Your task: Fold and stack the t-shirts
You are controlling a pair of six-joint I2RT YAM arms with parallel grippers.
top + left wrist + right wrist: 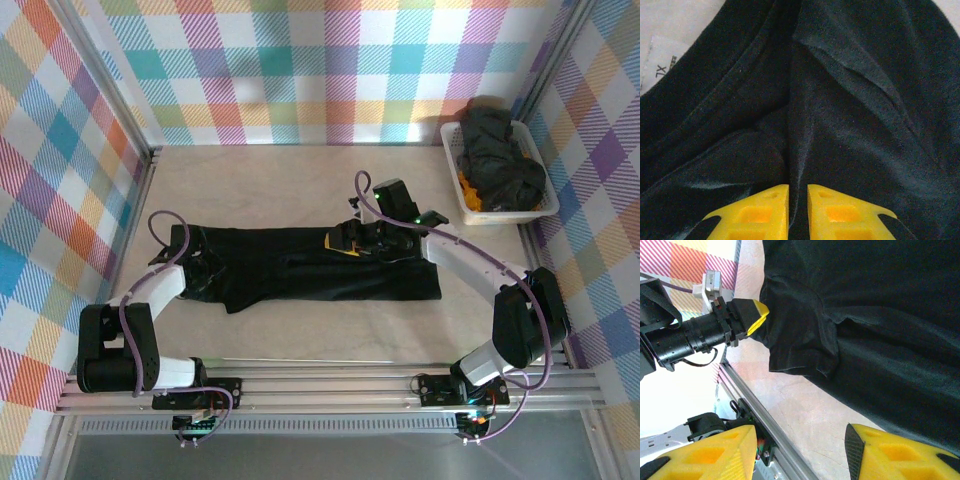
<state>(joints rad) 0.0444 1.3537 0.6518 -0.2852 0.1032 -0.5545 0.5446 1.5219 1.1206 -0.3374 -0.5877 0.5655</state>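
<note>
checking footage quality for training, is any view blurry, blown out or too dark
Top external: even light, but the black t-shirt reads as a flat dark mass, folds faint. Left wrist: cloth creases clear, size label soft. Right wrist: near yellow fingers blurred, left edge blown out white.

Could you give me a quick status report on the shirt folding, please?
Left end effector closing on a t-shirt fold. Right end effector open above it. White basket far right, clear of the work.

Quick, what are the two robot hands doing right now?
Left hand: closing on a fold of the black t-shirt.
Right hand: open, holding nothing.
</note>
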